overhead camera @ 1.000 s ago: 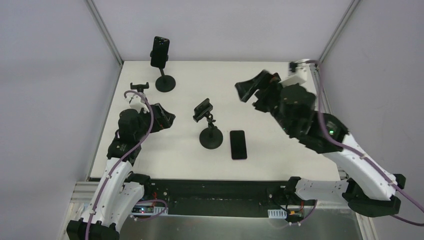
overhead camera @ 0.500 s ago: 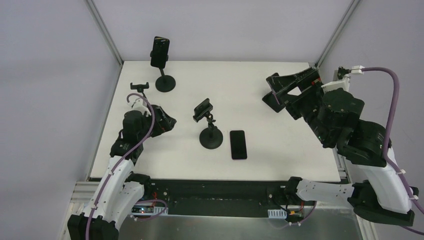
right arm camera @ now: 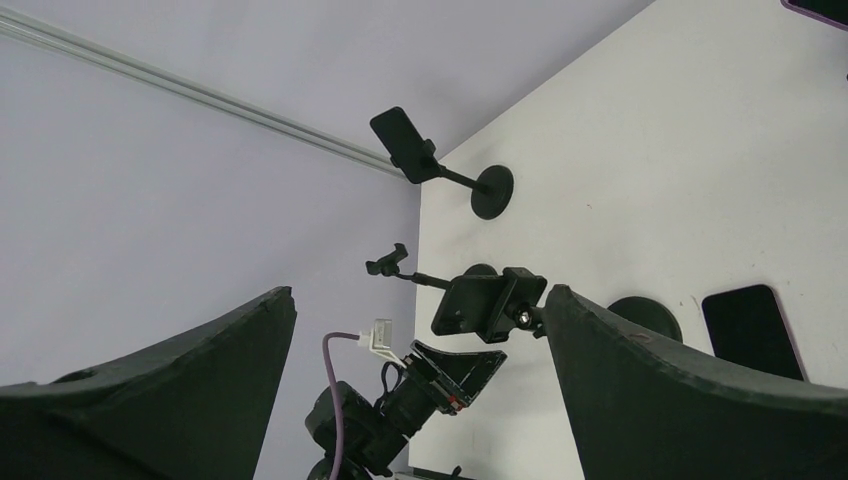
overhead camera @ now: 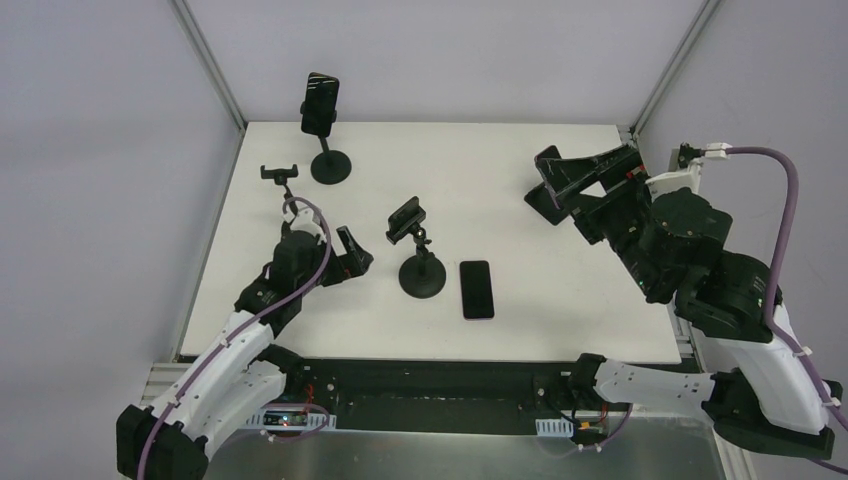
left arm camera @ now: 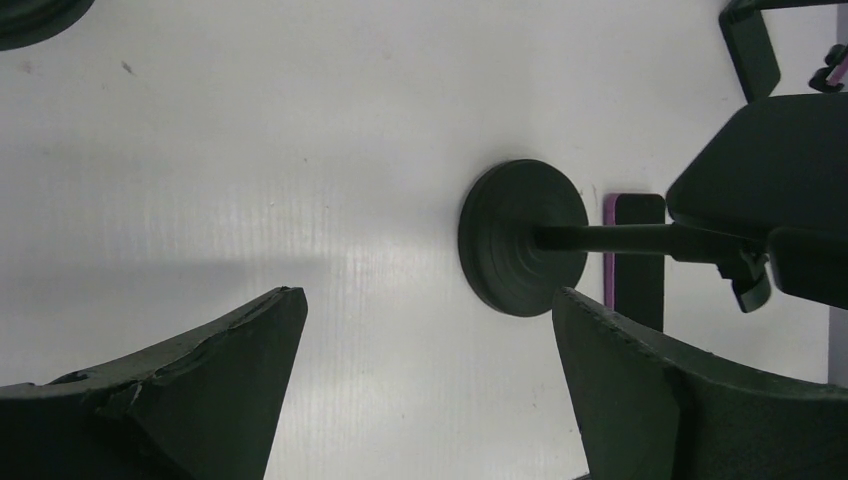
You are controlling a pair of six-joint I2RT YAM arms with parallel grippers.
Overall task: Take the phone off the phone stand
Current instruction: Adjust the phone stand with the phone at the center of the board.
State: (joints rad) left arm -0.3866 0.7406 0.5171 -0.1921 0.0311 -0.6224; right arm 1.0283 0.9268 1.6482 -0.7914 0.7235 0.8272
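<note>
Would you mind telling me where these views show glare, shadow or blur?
Top external: even, soft light, barely any shadows on the table, all sharp. Left wrist: a pale sheen streaks the table beside the stand base; left fingers dark. Right wrist: right fingers silhouetted, scene tilted.

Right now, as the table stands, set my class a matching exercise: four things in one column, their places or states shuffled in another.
Things:
1 back stand
2 loose phone
3 left pincer
4 right pincer

States:
a lies flat on the table
b holds a second phone upright
c open, over the table's right side
d open, facing the middle stand

Pairs: 1-b, 2-a, 3-d, 4-c
</note>
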